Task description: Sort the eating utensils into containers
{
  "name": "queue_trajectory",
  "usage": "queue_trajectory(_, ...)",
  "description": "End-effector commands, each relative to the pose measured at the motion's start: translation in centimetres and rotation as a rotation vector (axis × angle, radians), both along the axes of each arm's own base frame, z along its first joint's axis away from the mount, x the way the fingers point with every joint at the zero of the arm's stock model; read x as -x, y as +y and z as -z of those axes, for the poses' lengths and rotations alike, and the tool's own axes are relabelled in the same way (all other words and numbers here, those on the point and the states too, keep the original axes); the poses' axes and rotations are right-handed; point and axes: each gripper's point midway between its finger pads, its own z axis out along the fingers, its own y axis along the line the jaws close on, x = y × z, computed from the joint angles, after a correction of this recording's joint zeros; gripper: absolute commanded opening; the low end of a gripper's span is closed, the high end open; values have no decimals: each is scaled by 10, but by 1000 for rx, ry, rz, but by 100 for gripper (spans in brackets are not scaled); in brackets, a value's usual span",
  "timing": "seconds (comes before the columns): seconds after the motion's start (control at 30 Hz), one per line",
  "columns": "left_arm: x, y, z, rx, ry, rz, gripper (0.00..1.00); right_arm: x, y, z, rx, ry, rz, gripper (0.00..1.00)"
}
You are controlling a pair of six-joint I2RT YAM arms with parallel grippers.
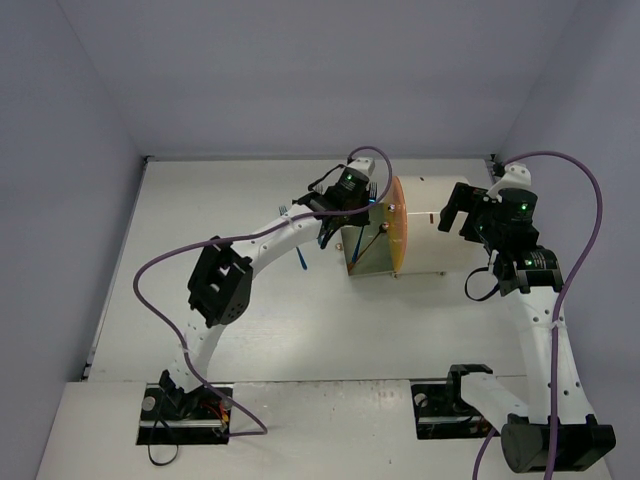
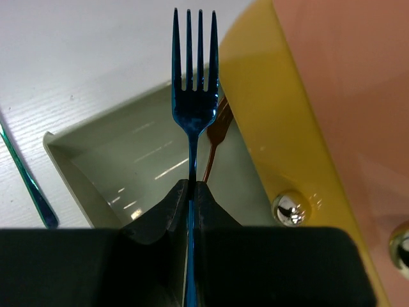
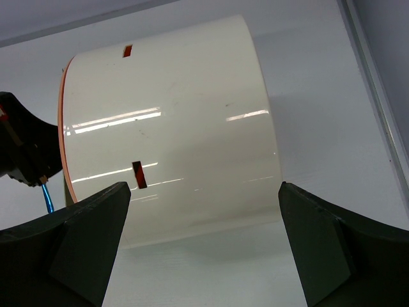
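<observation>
The left pincer (image 2: 190,192) is clamped shut on the handle of a shiny blue metal fork (image 2: 193,96), whose four tines point away from the wrist camera. The fork hangs over an open drawer with a pale grey-green inside (image 2: 115,166), pulled out from the round orange front (image 2: 345,89) of the white cylinder-shaped cabinet (image 3: 172,128). One slim copper-orange utensil (image 2: 216,137) lies in that drawer, close to the wall next to the orange front and partly hidden behind the fork. A small shiny round knob (image 2: 289,208) sits on the yellow-orange panel beside the drawer.

On the white tabletop (image 1: 200,200), left of the drawer, lies a thin blue-green utensil (image 2: 25,179) – only its handle shows in the left wrist view. From above, a few more blue pieces lie near the left arm, too small to tell what they are.

The right pincer (image 3: 204,236) is spread wide and holds nothing – its two dark fingers (image 3: 89,230) frame the cabinet's curved white side, just beside the end away from the orange front
</observation>
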Motion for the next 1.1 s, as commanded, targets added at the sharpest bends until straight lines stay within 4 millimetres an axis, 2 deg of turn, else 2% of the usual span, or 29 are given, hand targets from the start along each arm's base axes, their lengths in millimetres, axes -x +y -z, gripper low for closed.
queue_trajectory(0.0,4,-1,-46,3,-124,43,1,-6,1,-13,10,-56,-1,100)
queue_trajectory(0.1,9,0,-43,-28,-130,79,11,-7,1,-12,10,-54,-1,100)
queue_trajectory(0.2,15,3,-48,-48,-141,102,26,-7,0,-13,11,-56,-2,100)
queue_trajectory(0.3,24,9,-56,-60,-153,119,35,-7,1,-13,10,-56,-3,100)
queue_trajectory(0.37,29,15,-67,-52,-165,115,39,-7,1,-13,9,-57,-6,100)
queue_trajectory(0.47,37,32,-73,-66,-163,83,40,-6,1,-14,9,-58,-6,100)
queue_trajectory(0.5,39,40,-80,-65,-172,63,40,-6,1,-14,8,-59,-5,100)
queue_trajectory(0.57,35,62,-81,-79,-167,-4,41,-5,1,-13,7,-58,-3,100)
queue_trajectory(0.63,33,82,-73,-103,-142,-66,42,-5,1,-11,7,-53,-4,100)
queue_trajectory(0.7,21,107,-60,-108,-93,-158,44,-5,2,-10,3,-51,-5,100)
queue_trajectory(0.83,1,143,-16,-118,30,-272,46,-6,3,-10,-1,-50,-10,100)
queue_trajectory(0.93,-13,161,14,-138,95,-338,47,-6,4,-11,-7,-52,-12,100)
queue_trajectory(0.97,-15,160,14,-134,96,-340,47,-6,4,-11,-8,-52,-12,100)
queue_trajectory(1.07,-30,173,41,-151,145,-402,47,-4,5,-11,-11,-53,-15,100)
